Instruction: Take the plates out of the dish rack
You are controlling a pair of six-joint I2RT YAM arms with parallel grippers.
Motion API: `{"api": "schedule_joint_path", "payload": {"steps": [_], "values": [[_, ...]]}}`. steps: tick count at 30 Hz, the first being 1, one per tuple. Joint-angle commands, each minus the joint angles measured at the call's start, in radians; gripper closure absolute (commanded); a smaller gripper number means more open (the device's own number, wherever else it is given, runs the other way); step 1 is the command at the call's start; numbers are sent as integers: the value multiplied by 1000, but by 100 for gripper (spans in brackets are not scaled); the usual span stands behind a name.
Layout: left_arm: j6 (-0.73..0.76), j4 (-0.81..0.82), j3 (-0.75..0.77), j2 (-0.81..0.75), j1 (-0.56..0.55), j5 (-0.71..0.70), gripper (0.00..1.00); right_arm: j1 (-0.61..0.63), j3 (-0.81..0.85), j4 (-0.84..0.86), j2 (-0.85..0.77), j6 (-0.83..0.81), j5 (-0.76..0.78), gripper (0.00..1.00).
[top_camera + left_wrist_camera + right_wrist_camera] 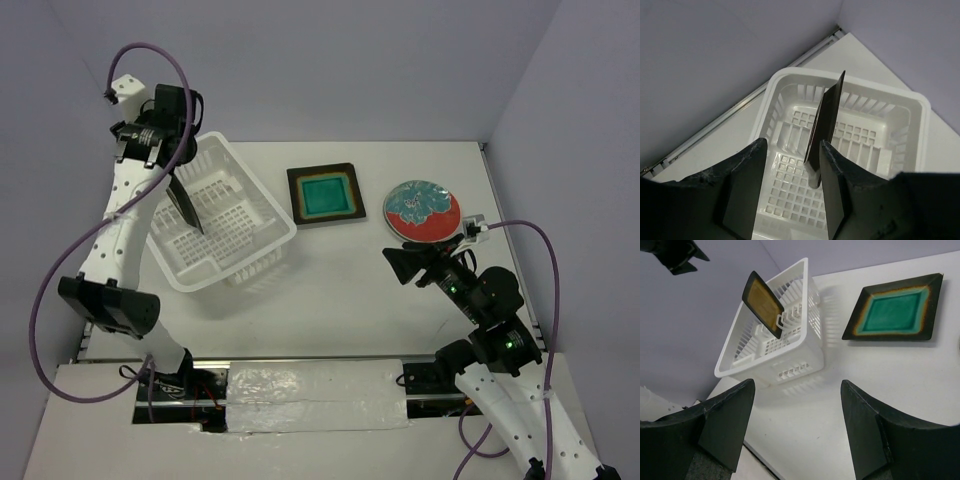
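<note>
Hovering above the dish rack point(263, 192), left claw point(160, 162) gapes empty over the amber plate point(762, 304) standing tilted inside; right claw point(402, 264) wide, empty.

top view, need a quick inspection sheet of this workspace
surface: white table
job's things: amber plate standing tilted in dish rack; teal plate and round red plate flat on table
clutter: nothing seen
grippers: left gripper open above amber plate, not gripping; right gripper open, empty
cables: purple cables looping off both arms
surroundings: pale walls on three sides
</note>
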Motion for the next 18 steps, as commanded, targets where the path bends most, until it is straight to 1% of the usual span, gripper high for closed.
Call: {"api": "schedule_joint_path", "payload": {"steps": [1, 5, 11, 18], "values": [[12, 10, -1, 80, 4, 43, 42, 6, 37, 8, -13, -18, 5, 23], [23, -1, 28, 146, 19, 39, 42, 7, 42, 5, -7, -20, 1, 23], [29, 51, -11, 195, 27, 66, 43, 7, 39, 7, -24, -23, 1, 23], [13, 18, 15, 294, 67, 85, 49, 7, 40, 7, -16, -23, -8, 23]]}}
